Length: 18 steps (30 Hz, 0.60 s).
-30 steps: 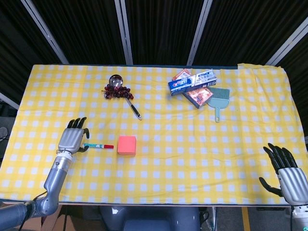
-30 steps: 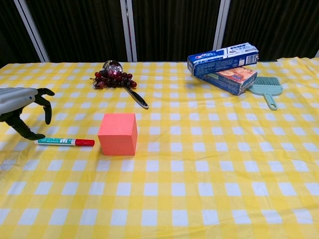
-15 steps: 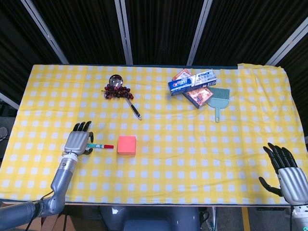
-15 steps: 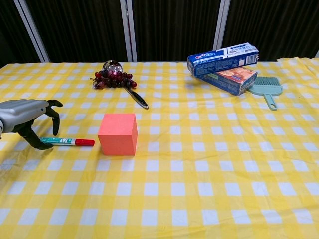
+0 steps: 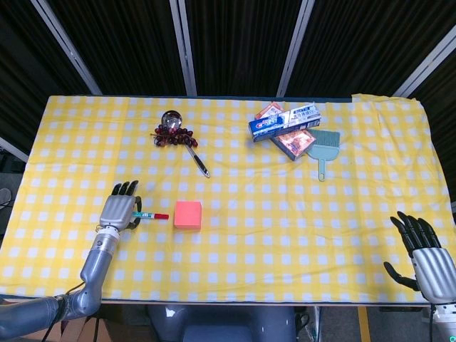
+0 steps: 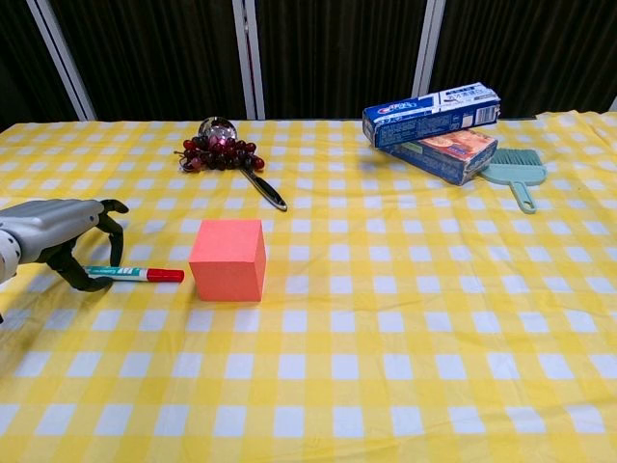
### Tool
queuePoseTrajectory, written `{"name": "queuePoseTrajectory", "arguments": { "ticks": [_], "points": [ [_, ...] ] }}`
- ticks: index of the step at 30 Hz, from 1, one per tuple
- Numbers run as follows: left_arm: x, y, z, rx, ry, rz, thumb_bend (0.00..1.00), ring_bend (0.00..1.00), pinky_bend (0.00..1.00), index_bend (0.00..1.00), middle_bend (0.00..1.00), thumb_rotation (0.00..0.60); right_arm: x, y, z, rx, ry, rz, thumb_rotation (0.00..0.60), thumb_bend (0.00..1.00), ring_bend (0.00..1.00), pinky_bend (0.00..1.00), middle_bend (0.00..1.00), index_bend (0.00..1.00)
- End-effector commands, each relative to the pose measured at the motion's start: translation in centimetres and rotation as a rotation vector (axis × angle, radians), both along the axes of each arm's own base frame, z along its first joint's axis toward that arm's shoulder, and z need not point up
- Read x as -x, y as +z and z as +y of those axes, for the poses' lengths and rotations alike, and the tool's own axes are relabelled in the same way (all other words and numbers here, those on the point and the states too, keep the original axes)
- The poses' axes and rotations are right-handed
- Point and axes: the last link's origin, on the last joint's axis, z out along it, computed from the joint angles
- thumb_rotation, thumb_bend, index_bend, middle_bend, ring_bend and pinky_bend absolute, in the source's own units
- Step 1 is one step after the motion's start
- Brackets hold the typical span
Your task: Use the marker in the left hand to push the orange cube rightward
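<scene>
Grasp step: left hand (image 6: 60, 236) arched over marker (image 6: 135, 274), fingers curled around its tail but not yet clamped. Orange cube (image 6: 228, 259) sat just right of marker's red cap. Next move called for closing, then pushing.

Grapes (image 5: 172, 135), ladle (image 5: 184, 144), boxes (image 5: 285, 127), brush (image 5: 325, 147)

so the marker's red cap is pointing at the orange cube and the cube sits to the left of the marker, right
Not quite. The red cap does point at the orange cube, but the cube sits to the right of the marker, not the left. The chest view shows it, with the left robot hand over the marker's far end.
</scene>
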Motion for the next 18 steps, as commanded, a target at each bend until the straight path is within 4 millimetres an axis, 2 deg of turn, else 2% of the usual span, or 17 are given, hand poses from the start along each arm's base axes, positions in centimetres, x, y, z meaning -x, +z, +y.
{"name": "queuePoseTrajectory", "arguments": {
  "ticks": [1,7,18],
  "points": [
    [0.0,0.0,0.0,0.0,0.003,0.0,0.41,0.0,0.05,0.54,0.02,0.6,0.0,0.0,0.0,0.001,0.0,0.0,0.6,0.34,0.0,0.05,0.0,0.0],
    [-0.3,0.3,0.0,-0.012,0.001,-0.025,0.42,0.0,0.05,0.56,0.03,0.6,0.0,0.0,0.0,0.002,0.0,-0.001,0.6,0.34,0.0,0.05,0.0,0.0],
    [-2.2,1.2,0.1,-0.02,-0.025,-0.067,0.44,0.0,0.05,0.57,0.05,0.6,-0.1,0.0,0.0,0.001,0.002,0.0,0.6,0.34,0.0,0.05,0.0,0.0]
  ]
}}
